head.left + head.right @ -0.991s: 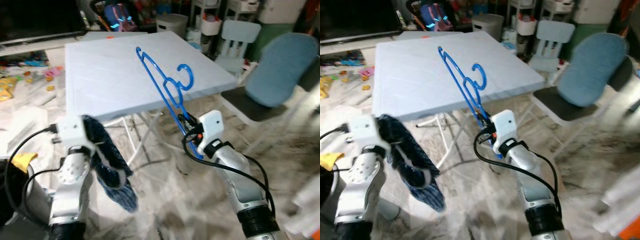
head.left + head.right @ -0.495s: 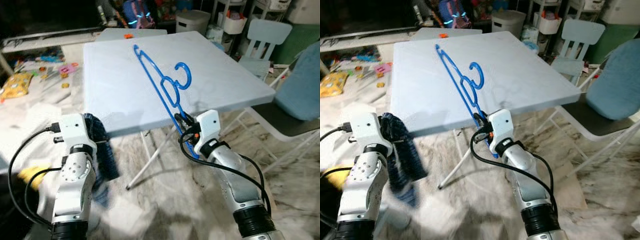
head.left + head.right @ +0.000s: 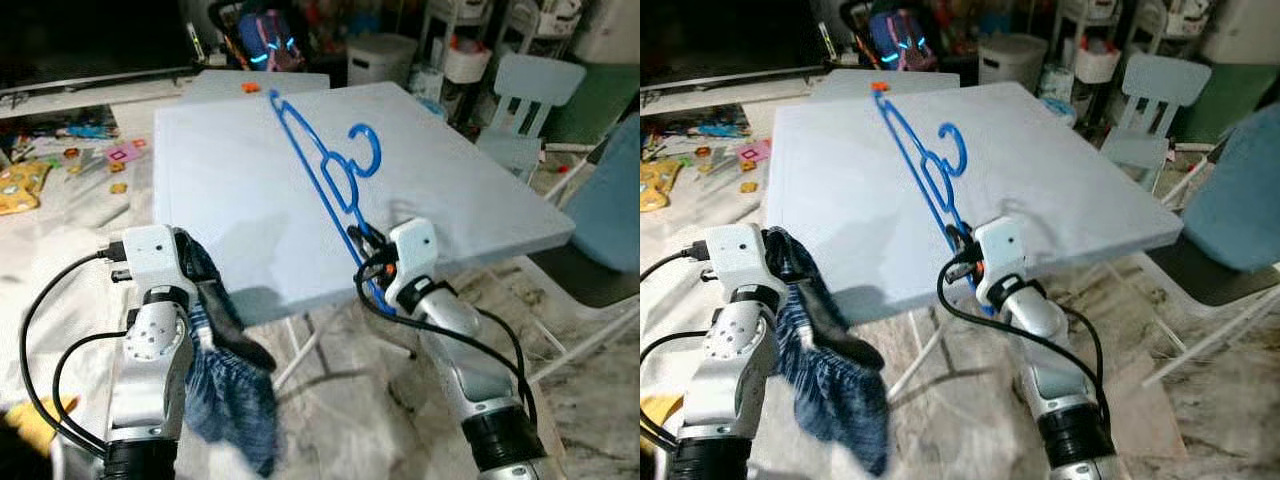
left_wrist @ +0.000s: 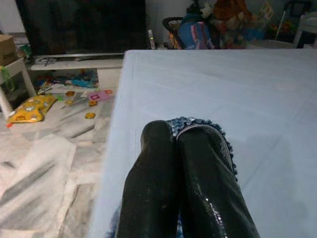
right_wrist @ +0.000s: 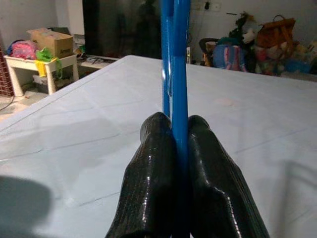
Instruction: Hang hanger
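A blue plastic hanger (image 3: 325,175) is held up over the near half of a pale blue folding table (image 3: 240,190), hook pointing right. My right gripper (image 3: 368,262) is shut on the hanger's lower end at the table's near edge; in the right wrist view the fingers (image 5: 158,163) pinch the blue bar (image 5: 174,74). My left gripper (image 3: 200,290) is shut on a dark blue garment (image 3: 232,400) that dangles below the table's near left edge. The left wrist view has the fingers (image 4: 171,163) closed on the blue cloth (image 4: 205,130).
A light blue child's chair (image 3: 520,100) and a grey chair (image 3: 612,215) stand to the right. Toys and papers (image 3: 60,160) litter the floor on the left. A stroller (image 3: 262,40) and storage shelves (image 3: 450,50) are behind the table.
The camera has come closer to the table, which now reaches both grippers. The garment has swung and hangs lower and more spread out. Both grips are unchanged.
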Motion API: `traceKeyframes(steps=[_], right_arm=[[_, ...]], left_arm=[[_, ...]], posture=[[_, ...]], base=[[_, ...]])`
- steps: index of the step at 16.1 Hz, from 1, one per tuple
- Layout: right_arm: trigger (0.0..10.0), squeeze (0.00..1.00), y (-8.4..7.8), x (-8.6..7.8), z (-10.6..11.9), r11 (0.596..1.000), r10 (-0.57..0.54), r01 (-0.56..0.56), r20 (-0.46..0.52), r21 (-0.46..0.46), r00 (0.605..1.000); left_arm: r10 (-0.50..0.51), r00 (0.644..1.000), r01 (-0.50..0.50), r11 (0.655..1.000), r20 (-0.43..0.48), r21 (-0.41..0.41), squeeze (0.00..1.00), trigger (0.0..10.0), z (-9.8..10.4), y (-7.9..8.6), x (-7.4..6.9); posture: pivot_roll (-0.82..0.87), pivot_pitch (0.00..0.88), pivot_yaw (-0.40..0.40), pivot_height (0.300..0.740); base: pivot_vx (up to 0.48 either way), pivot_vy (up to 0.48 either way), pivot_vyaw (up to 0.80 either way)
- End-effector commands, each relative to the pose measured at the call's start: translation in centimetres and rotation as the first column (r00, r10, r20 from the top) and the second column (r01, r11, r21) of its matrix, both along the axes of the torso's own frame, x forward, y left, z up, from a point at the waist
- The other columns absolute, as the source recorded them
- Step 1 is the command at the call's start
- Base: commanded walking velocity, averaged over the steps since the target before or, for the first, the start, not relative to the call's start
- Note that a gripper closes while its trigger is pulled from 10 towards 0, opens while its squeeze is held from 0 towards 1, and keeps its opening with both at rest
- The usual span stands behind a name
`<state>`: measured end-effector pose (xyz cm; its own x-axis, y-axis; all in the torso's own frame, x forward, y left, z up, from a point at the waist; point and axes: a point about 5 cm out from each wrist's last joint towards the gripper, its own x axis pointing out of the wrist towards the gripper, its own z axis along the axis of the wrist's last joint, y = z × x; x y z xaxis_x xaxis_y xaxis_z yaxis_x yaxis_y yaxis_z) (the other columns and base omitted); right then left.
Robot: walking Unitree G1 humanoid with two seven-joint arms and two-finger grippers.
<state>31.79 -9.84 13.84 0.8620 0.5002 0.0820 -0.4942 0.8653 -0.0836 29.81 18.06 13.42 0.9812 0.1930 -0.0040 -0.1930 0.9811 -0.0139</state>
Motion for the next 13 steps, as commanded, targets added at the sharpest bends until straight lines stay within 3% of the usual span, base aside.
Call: traceKeyframes(steps=[1, 9, 13], right_arm=[[10.0, 0.00, -0.8, 0.3, 0.4, 0.999, -0.036, 0.036, 0.019, -0.006, 0.999], [10.0, 0.00, -0.7, 0.2, 0.2, 0.999, -0.031, 0.031, 0.016, -0.012, 0.999], [10.0, 0.00, -0.6, 0.1, -0.1, 1.000, -0.024, 0.024, 0.010, -0.016, 1.000]], left_arm=[[-0.038, 0.999, 0.038, 0.999, 0.039, 0.003, 0.00, 10.0, 1.1, -1.1, 0.4], [-0.022, 0.993, 0.022, 1.000, 0.118, 0.004, 0.00, 10.0, 2.6, -1.2, 0.6], [-0.019, 0.983, 0.018, 1.000, 0.180, 0.006, 0.00, 10.0, 3.7, -1.4, 0.9]], posture=[[-0.09, 0.000, 0.007, 0.740], [-0.10, 0.000, 0.006, 0.740], [-0.10, 0.000, 0.004, 0.740]], base=[[0.480, 0.000, 0.00], [0.480, 0.000, 0.00], [0.086, 0.000, 0.00]])
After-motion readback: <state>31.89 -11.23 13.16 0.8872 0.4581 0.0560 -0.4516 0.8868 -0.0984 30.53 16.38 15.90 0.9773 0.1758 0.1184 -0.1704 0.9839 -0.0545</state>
